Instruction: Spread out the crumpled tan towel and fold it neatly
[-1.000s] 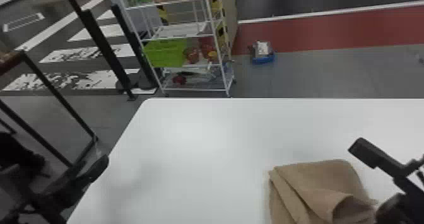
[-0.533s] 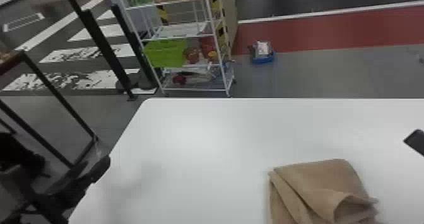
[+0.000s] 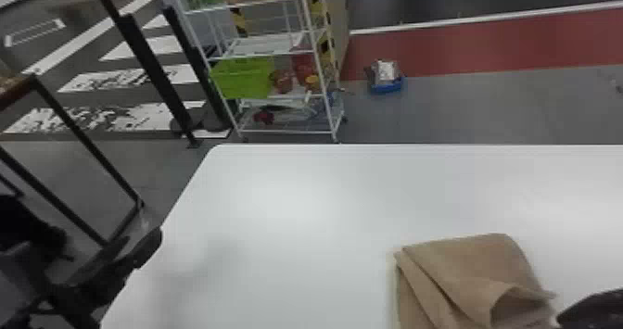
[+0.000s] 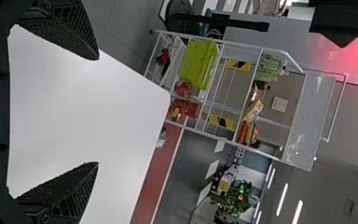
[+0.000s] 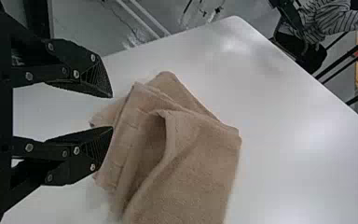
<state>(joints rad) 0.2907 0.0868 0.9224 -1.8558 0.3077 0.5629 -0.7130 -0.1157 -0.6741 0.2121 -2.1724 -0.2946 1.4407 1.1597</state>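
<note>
Well to the left of the towel, at the side edge of the white table (image 3: 296,203), is the left gripper (image 3: 139,254); its 2 fingers stand wide apart and have hold of nothing. Next toward the right comes the tan towel (image 3: 463,272), loosely folded, with 1 raised flap. It lies just beside the right gripper (image 3: 595,307), whose 2 fingers are partly open and grip nothing; 1 fingertip overlaps the towel's edge in the right wrist view, but I cannot tell if they touch. Compared with 0.5 seconds earlier, the right gripper is lower in the head view, and the towel keeps its place.
</note>
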